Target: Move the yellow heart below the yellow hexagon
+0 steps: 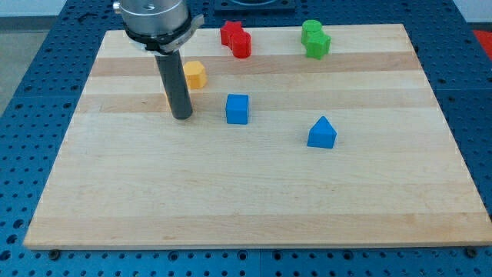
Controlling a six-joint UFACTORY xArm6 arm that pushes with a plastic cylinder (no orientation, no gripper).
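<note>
The yellow hexagon (195, 74) lies in the upper left part of the wooden board (254, 208). My tip (182, 117) rests on the board just below and left of it. The yellow heart is almost wholly hidden behind the rod; only a thin yellow sliver (167, 100) shows at the rod's left edge, below and left of the hexagon. The rod also covers the hexagon's left edge.
A blue cube (237, 108) sits to the right of my tip. A blue triangular block (322, 132) lies further right. Red blocks (236, 38) and green blocks (315, 38) sit near the board's top edge.
</note>
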